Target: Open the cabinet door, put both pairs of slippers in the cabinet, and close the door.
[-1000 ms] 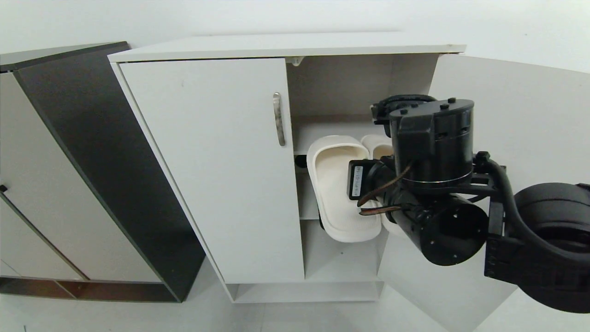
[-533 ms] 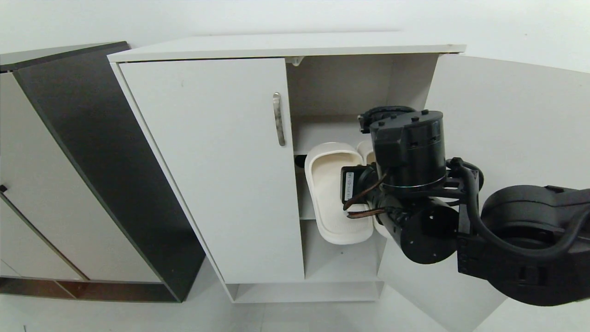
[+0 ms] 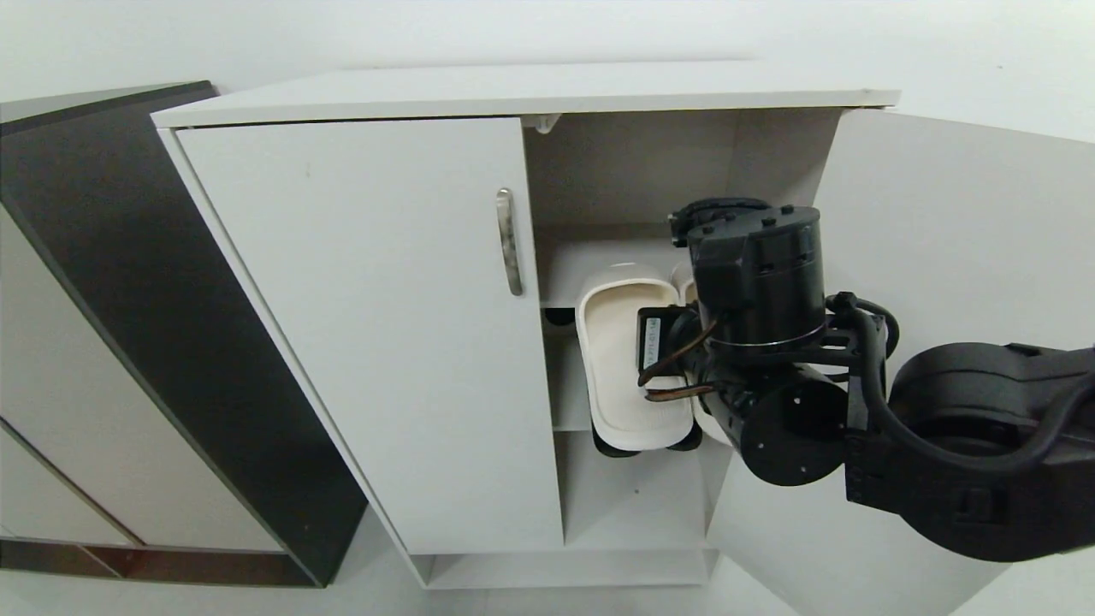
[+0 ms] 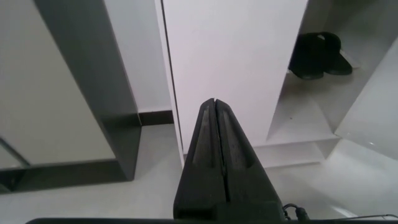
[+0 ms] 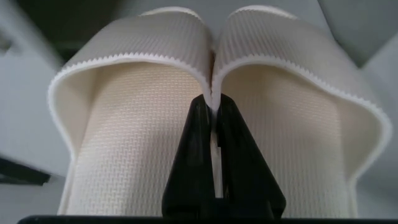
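The white cabinet (image 3: 513, 85) has its right door (image 3: 932, 257) swung open and its left door (image 3: 368, 325) closed. My right gripper (image 5: 214, 109) is shut on the touching inner rims of a cream pair of slippers (image 5: 143, 124). It holds them soles-down inside the open compartment, at middle-shelf height (image 3: 620, 359). Black slippers (image 4: 320, 56) lie on a shelf in that compartment, and their ends (image 3: 612, 447) peek out under the cream pair. My left gripper (image 4: 214, 106) is shut with nothing in it, held low in front of the closed door.
A dark-sided cabinet (image 3: 128, 299) stands close to the left of the white one. The closed door carries a metal handle (image 3: 507, 242). The open door stands out to the right of my right arm. Bare floor (image 4: 298, 186) lies before the cabinet.
My right arm has carried the cream slippers lower and deeper into the open compartment. The head view has also shifted, so the cabinet sits a little differently in the picture.
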### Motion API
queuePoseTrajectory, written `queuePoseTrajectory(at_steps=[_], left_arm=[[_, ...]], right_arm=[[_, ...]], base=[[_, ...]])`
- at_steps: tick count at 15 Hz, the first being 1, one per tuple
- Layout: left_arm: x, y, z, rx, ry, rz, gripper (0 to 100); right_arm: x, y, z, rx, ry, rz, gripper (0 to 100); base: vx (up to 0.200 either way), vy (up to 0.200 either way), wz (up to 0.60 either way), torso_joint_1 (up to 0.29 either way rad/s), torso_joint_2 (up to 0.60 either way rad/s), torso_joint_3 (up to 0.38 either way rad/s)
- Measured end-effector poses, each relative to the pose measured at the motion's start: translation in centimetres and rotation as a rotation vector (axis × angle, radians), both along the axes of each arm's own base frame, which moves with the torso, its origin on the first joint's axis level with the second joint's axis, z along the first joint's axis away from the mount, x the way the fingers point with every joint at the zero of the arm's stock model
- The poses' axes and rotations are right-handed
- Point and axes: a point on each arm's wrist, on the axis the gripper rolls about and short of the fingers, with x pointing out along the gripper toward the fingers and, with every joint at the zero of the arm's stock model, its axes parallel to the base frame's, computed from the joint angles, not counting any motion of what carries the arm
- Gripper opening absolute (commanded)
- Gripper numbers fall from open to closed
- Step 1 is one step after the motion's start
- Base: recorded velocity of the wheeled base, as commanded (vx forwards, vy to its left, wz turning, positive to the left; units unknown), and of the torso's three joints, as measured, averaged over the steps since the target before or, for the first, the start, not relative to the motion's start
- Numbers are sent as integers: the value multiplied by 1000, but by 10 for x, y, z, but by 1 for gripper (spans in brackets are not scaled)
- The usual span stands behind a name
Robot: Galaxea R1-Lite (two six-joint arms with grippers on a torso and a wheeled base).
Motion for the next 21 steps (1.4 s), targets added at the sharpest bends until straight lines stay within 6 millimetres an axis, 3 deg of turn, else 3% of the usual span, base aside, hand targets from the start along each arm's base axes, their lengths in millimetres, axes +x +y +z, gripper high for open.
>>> queuePoseTrajectory(at_steps=[6, 12, 21], left_arm=[[0, 0, 0, 0, 0, 0, 0], [0, 0, 0, 0, -1, 1, 0], [0, 0, 0, 0, -1, 1, 0]], right_arm=[[-1, 0, -4, -12, 8, -1, 0], [0, 0, -10, -20, 15, -4, 0], [44, 9, 0, 22, -20, -70, 0]], base=[[200, 0, 0, 4, 2, 5], [0, 0, 0, 0, 0, 0], [0, 0, 0, 0, 0, 0]])
